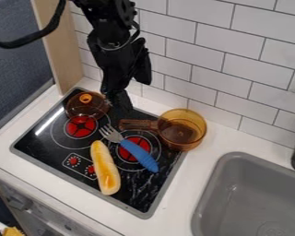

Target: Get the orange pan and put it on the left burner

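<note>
Your gripper [118, 99] hangs over the back of the stove [151, 190]; it is spread open. Your orange pan [196, 120] sits at the stove's back right corner.

The pan [195, 121] is amber-orange, the fork handle [138, 155] blue, the burners [79, 128] red, the sink [261, 184] grey.

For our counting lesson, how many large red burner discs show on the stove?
2: one disc beside the orange-knobbed lid, another disc partly under the blue-handled fork. More may be hidden.
</note>
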Controlling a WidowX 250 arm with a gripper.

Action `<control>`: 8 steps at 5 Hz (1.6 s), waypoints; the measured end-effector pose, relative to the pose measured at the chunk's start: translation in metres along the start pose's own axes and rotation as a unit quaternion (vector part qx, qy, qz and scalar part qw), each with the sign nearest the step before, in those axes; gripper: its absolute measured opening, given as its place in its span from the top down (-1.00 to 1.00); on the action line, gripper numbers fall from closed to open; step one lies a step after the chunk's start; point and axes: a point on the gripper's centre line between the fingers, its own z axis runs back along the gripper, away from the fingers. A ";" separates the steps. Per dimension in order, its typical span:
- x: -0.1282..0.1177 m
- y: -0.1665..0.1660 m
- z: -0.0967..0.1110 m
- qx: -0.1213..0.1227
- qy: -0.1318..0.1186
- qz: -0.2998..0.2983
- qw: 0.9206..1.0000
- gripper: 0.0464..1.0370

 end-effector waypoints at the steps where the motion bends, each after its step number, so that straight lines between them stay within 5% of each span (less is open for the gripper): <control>1: -0.001 0.004 -0.008 0.014 0.004 0.001 1.000 -0.93; 4: -0.046 0.003 -0.070 0.070 0.027 -0.077 0.994 -0.93; 6: -0.054 0.001 -0.106 0.091 0.022 -0.080 0.992 -0.82; 8: -0.061 0.002 -0.114 0.092 0.019 -0.098 0.991 0.37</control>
